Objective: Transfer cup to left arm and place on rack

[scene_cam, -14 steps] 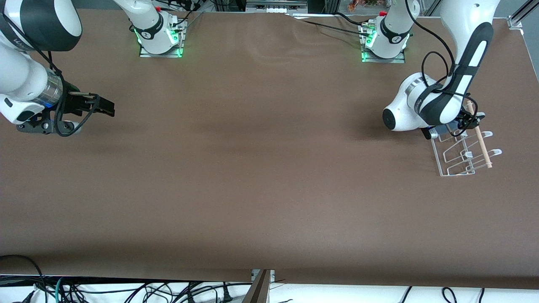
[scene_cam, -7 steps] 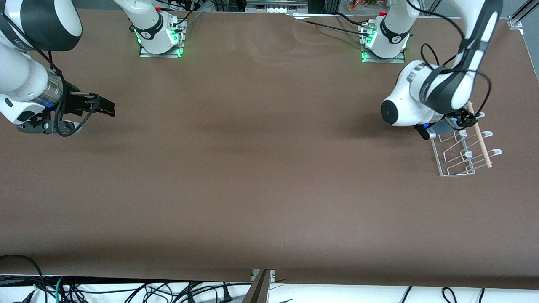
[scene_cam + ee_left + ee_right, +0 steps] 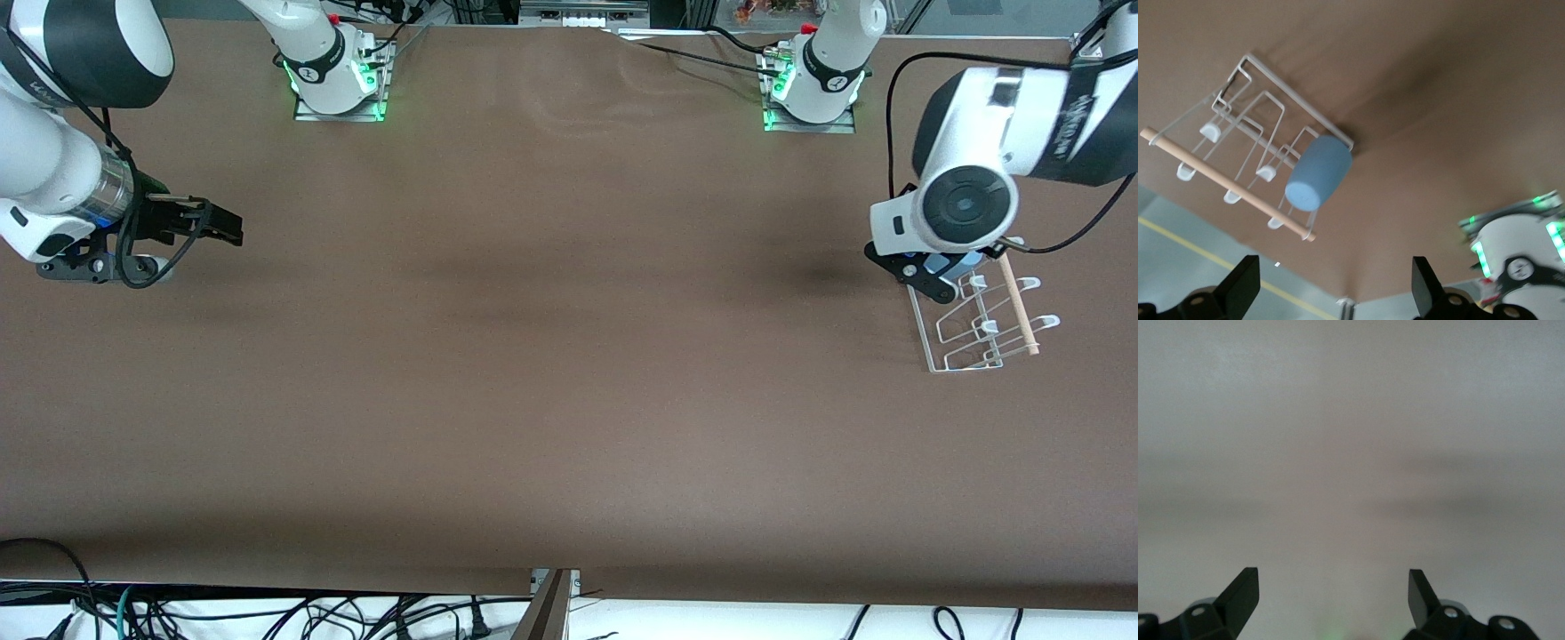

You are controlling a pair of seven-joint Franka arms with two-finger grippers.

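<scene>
the left end effector (image 3: 1331,293), fingers spread and empty, has lifted off the cup (image 3: 1318,173), now resting on the rack (image 3: 978,333); placement appears complete. the right end effector (image 3: 1331,593) waits, fingers apart.

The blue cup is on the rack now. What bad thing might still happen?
The cup lies tilted on the end loop of the rack, near its edge, so it might roll or slip off onto the table. The left gripper hangs open just above, so the arm might bump the cup or the wooden dowel as it moves off. The right gripper waits open at the right arm's end of the table.
</scene>
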